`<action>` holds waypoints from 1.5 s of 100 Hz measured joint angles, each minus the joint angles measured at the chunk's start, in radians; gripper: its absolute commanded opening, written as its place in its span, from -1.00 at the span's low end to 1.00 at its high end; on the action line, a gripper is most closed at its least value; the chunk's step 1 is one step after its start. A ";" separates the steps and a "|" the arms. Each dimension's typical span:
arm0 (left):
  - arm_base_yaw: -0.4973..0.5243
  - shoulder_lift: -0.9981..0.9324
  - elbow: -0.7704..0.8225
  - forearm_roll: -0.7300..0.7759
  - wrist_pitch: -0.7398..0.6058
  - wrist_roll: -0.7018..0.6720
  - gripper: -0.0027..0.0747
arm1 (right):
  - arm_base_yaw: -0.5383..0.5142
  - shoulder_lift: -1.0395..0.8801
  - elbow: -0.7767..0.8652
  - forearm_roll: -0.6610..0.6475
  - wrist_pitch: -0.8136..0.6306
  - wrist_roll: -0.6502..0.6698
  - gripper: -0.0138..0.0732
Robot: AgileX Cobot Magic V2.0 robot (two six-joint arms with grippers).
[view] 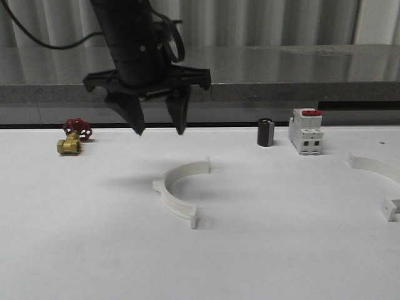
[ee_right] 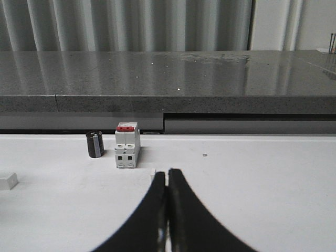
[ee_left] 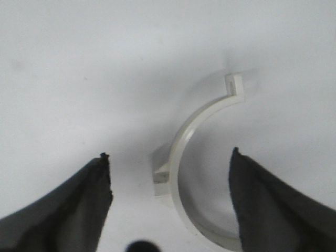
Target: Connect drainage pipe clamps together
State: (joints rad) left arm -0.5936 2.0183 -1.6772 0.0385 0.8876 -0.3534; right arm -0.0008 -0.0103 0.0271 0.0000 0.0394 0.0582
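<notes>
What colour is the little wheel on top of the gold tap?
Red. The valve handle shows best in the front view.

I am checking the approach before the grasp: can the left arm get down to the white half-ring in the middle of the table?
Probably yes. The left gripper hangs open above the table, and the half-ring lies free just below it, with nothing between them.

Setting: robot test bench in a lab or workshop. Evidence: plain white tabletop [view: 75, 250]; grey speckled stone ledge [ee_right: 168, 79] behind it; pale corrugated wall panelling [ee_right: 131, 23] at the back. Hardware samples laid out well apart: brass valve with red handwheel [view: 74, 137], small dark cylinder [view: 265, 132], white breaker with red top [view: 305, 131], white half-ring pipe clamps [view: 180, 192].
</notes>
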 measured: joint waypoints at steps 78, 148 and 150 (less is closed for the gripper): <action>0.367 -0.722 0.633 -0.009 -0.211 0.231 -0.98 | 0.000 0.000 0.000 0.000 0.000 0.000 -0.84; 0.551 -1.569 1.166 -0.050 -0.230 0.259 -0.98 | 0.000 0.000 0.000 0.000 0.000 0.000 -0.84; 0.551 -1.593 1.174 -0.050 -0.227 0.259 -0.98 | 0.000 0.000 0.000 0.000 0.000 0.000 -0.84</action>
State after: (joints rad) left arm -0.0426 0.4254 -0.5032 -0.0119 0.6607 -0.0945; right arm -0.0008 -0.0103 0.0271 0.0000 0.0394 0.0582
